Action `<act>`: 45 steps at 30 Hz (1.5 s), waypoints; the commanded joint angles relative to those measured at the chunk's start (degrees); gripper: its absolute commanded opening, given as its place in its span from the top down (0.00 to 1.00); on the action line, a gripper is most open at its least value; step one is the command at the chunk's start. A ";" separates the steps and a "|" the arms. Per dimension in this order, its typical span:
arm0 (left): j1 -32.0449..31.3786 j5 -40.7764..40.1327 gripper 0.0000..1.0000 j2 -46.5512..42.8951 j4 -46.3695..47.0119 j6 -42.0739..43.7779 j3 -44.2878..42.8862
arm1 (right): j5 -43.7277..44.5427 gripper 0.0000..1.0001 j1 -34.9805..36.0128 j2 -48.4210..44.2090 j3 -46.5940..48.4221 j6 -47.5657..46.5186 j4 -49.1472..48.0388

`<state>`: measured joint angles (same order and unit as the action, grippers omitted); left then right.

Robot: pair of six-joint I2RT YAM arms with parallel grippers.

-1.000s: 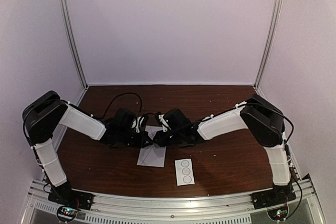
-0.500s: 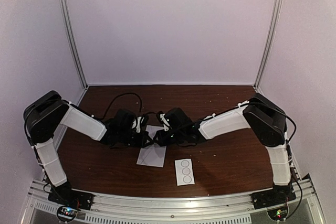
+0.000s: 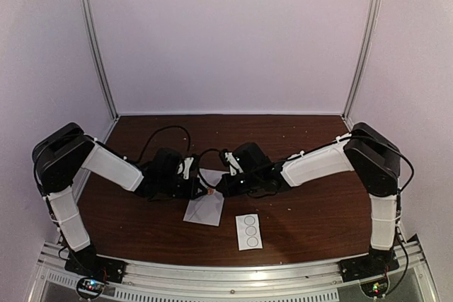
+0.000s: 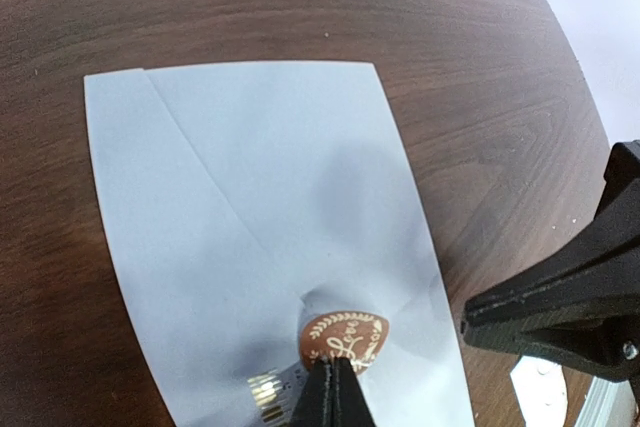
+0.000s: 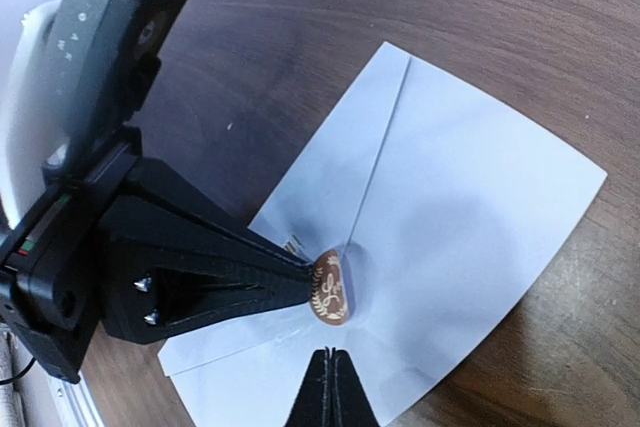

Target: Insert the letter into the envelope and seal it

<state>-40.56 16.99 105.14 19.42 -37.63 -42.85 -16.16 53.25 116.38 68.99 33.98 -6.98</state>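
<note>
Mid-table, envelope [image 3: 202,210] lies lengthwise near-to-far; left jaws pinch its seal [image 4: 345,335], right jaws closed.

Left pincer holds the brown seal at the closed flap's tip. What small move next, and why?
Probably lower the left pincer to press the brown seal flat onto the envelope: it appears tilted over the flap's point, not yet stuck down.

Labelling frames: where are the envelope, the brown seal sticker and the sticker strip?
envelope [image 4: 260,187]: left wrist view, bare paper.
brown seal sticker [image 5: 331,290]: right wrist view, printed face.
sticker strip [image 3: 248,232]: top external view, middle circle.
</note>
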 commanded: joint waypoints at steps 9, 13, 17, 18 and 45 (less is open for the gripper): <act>0.04 -0.29 1.00 2.41 -4.50 -0.60 2.16 | -6.12 1.00 -1.02 4.13 3.35 2.14 -5.44; 0.04 -0.05 1.00 2.44 -4.22 -0.69 2.24 | -6.38 1.00 -1.22 6.01 4.72 2.11 -5.60; 0.06 0.16 1.00 2.29 -4.12 -0.78 2.26 | -6.42 1.00 -1.40 8.04 6.30 1.66 -5.06; 0.04 0.18 1.00 2.30 -4.13 -0.78 2.25 | -6.49 1.00 -1.48 8.38 6.59 1.59 -5.06; 0.04 -0.74 1.00 1.05 -4.76 -0.77 2.78 | -2.77 1.00 -3.64 9.77 1.42 4.39 -1.47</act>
<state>-40.53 17.34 105.16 21.04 -38.11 -42.00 -20.45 50.15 125.40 73.84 37.93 -13.74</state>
